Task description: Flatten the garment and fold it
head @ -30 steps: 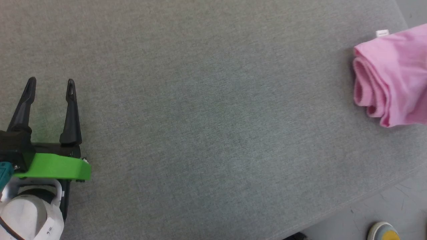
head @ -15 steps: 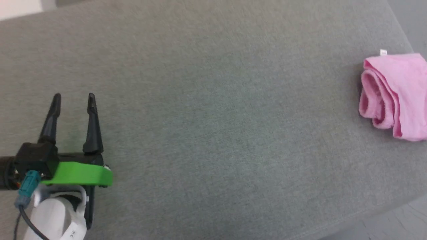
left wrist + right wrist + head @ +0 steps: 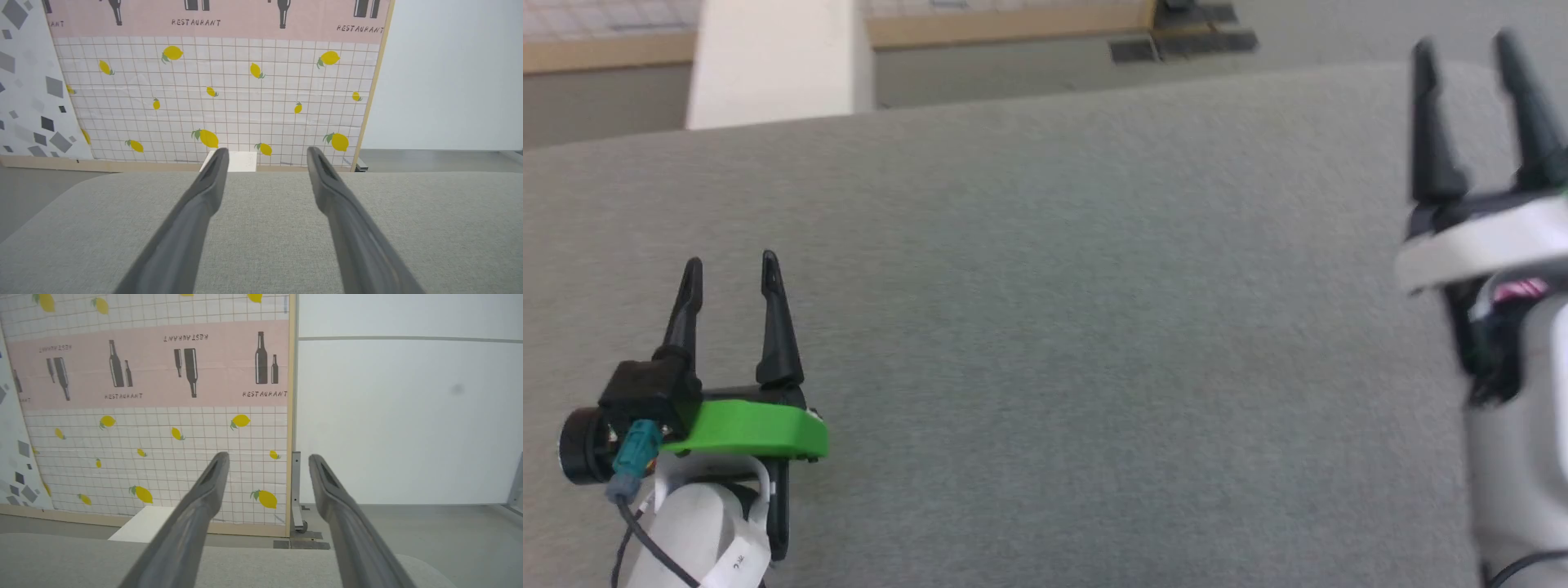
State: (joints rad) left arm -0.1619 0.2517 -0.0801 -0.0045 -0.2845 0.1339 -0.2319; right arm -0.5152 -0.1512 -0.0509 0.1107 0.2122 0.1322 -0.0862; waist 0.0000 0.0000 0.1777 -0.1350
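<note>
A small pink patch of the garment [image 3: 1519, 290] peeks through a gap in my right gripper's body at the right edge of the head view; the rest of the shorts is hidden behind that arm. My right gripper [image 3: 1463, 41] is raised over the grey fabric table [image 3: 1054, 327], open and empty, and its wrist view has its fingers [image 3: 268, 456] spread toward the wall. My left gripper [image 3: 731, 260] hovers well above the table at the left, open with nothing between its fingers [image 3: 267, 151].
The table's far edge [image 3: 1013, 106] runs across the top of the head view. Beyond it stand a white block [image 3: 776, 61] and a lemon-patterned wall panel [image 3: 229, 94]. A plain white wall [image 3: 408, 416] lies to the right.
The head camera has tilted up, so the far edge and wall have come into view. The right gripper now shows at the right, covering the garment. The left gripper stays open.
</note>
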